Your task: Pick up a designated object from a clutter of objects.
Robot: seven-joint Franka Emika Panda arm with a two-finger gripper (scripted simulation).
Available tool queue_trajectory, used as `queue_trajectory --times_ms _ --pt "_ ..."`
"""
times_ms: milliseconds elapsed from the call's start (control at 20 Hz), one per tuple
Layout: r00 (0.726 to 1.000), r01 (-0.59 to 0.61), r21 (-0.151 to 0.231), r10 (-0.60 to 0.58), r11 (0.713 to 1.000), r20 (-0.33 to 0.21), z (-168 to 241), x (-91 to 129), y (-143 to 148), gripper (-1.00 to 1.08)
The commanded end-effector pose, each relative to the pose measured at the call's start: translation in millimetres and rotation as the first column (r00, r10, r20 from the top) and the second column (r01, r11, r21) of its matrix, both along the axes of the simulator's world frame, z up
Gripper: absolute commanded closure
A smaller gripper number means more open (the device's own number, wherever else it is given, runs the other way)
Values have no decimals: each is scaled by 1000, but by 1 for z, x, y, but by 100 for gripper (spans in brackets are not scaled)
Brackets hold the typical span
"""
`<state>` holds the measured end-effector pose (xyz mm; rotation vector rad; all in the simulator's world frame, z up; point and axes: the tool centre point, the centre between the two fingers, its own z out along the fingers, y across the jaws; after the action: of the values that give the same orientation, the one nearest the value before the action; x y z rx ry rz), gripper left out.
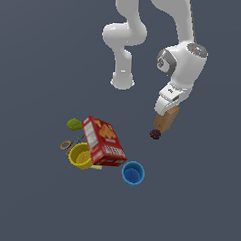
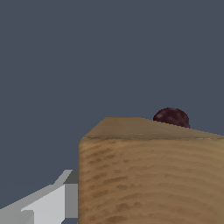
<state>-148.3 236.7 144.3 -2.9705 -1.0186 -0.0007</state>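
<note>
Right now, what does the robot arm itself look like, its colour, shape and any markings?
The arm is glossy white, built of rounded tubular segments with bulbous joints. Grey circular caps sit on the wrist housing, one showing small red marks. The gripper has a white body; the wrist view shows a pale grey, flat-sided finger. No cables visible.

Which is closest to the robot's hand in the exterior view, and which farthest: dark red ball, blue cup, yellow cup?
1. Dark red ball, just below the hand.
2. Blue cup, lower, toward the view's left.
3. Yellow cup, farther left, beside the red box.
</note>
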Motion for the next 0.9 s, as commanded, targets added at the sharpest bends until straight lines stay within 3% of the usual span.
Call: queue_trajectory --times_ms 0,850 --pt "1000 -1 0 1 1000 -1 -1 0 1 108" --pt "1000 0 1 0 1000 1 12 10 -14 108"
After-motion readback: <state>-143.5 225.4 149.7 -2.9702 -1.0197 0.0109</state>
